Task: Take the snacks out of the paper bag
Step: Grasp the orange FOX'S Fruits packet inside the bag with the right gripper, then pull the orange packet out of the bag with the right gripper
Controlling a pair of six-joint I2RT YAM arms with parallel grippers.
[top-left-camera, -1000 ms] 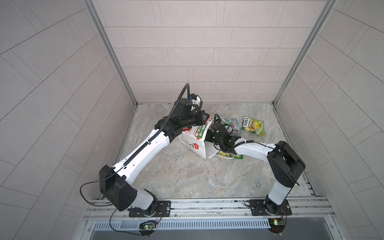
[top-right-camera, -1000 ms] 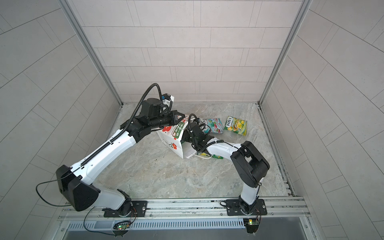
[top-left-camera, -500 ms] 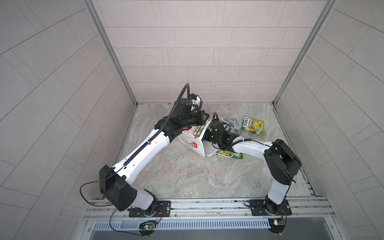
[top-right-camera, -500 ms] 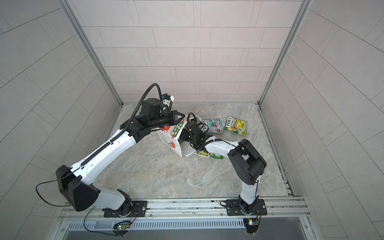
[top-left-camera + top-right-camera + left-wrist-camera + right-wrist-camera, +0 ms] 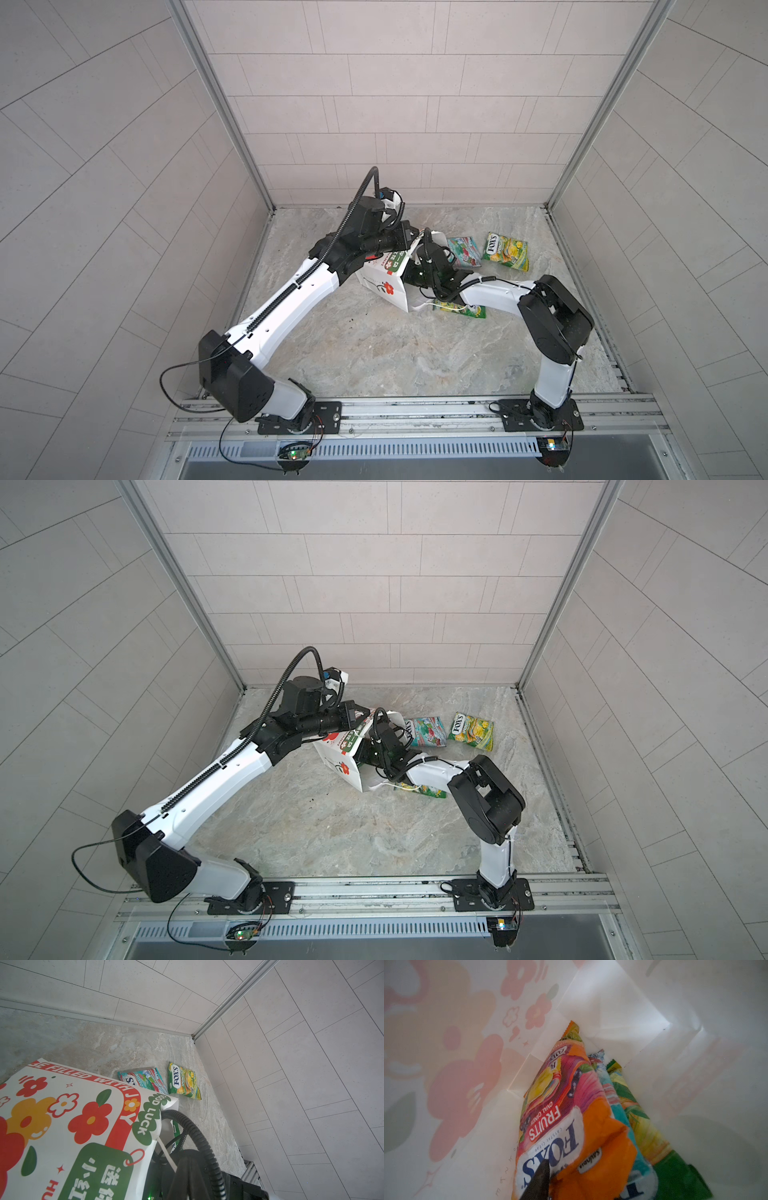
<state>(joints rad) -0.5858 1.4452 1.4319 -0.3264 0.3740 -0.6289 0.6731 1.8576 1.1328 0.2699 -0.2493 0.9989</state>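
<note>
Nearest us, on the floor (image 5: 374, 353), a green packet (image 5: 461, 310) lies flat, partly under the right forearm (image 5: 494, 296) and touching the bag's lower lip. The bag (image 5: 384, 282) is tipped on its side, its flowered face up and its mouth turned to the right.

The right claw (image 5: 419, 275) reaches into that mouth, and both top views hide its tips. In the right wrist view one dark finger (image 5: 538, 1178) lies on the FOX'S label of an orange packet (image 5: 591, 1142) inside the bag. The other finger is out of sight, so we cannot tell how wide the claw stands or whether it holds the packet. A blue packet (image 5: 643, 1169) and a leafy packet (image 5: 645, 1130) stand edge-on right against the orange one, all three leaning into the bag's folded bottom.

A little farther back, the left claw (image 5: 409, 237) is closed tight on the bag's cord handle, as the left wrist view shows it.

Farthest, toward the back right corner, a teal packet (image 5: 464, 250) and a yellow packet (image 5: 506, 251) lie flat on the floor, side by side with a narrow gap. The teal one sits just behind the bag's mouth, and in the left wrist view the bag's edge covers its corner.
</note>
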